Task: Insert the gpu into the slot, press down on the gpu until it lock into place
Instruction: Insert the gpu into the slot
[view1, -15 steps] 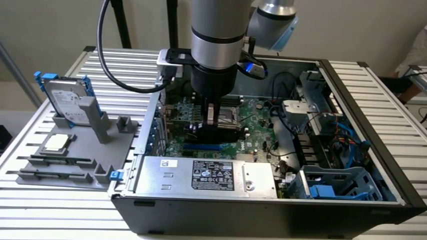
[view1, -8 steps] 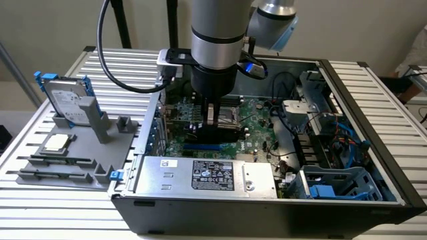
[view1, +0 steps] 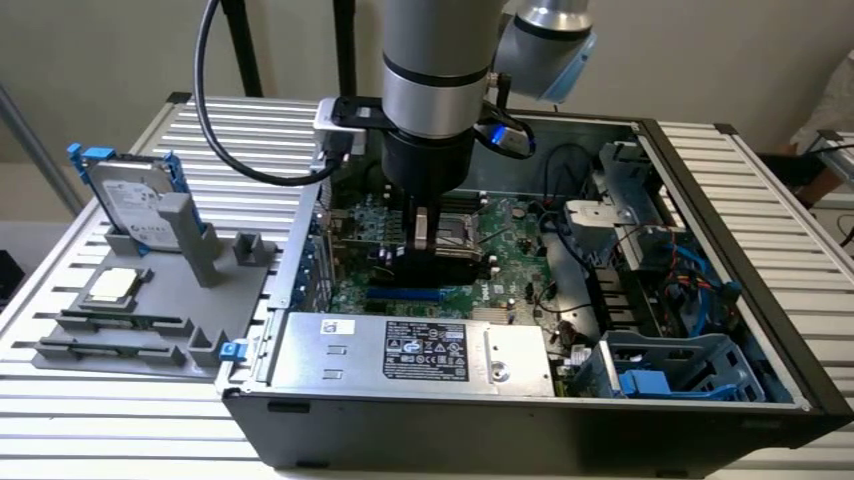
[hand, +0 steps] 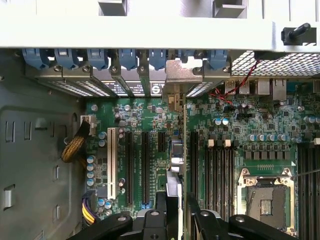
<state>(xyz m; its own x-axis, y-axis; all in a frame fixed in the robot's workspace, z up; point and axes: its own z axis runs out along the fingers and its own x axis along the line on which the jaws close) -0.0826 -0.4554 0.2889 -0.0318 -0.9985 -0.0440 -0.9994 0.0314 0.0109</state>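
Fingers (hand: 194, 216) first: we see them closed, one on each side of the gpu (hand: 183, 135), gripping it by its top edge. The gripper (hand: 181, 200) comes straight down from the arm into the open case (view1: 747, 250). In the exterior view the gripper (view1: 434, 250) sits right on top of the black gpu (view1: 451, 268).

The card stands upright and edge-on between the fingers. It runs away from them toward the rear wall, where its metal bracket (hand: 178, 75) lines up w/ the row of blue clips (hand: 127, 57). We can't tell if it's fully seated.

The slot (view1: 400, 295) shows as a blue strip just beside the fingers, on the camera side of the card in the exterior view, on the green motherboard (view1: 514, 250).

On one side of the fingers, close by, are the black memory slots (hand: 220, 170), then the CPU socket (hand: 265, 197). On the other side are two dark slots, then a white slot (hand: 111, 160) further out.

Beyond the blue slot, nearer the exterior camera, lies the silver labelled power-supply box (view1: 414, 350).

Well away from the fingers, outside the case on the exterior view's left, a grey stand (view1: 147, 300) holds a hard drive (view1: 127, 195) on the slatted table (view1: 801, 200).
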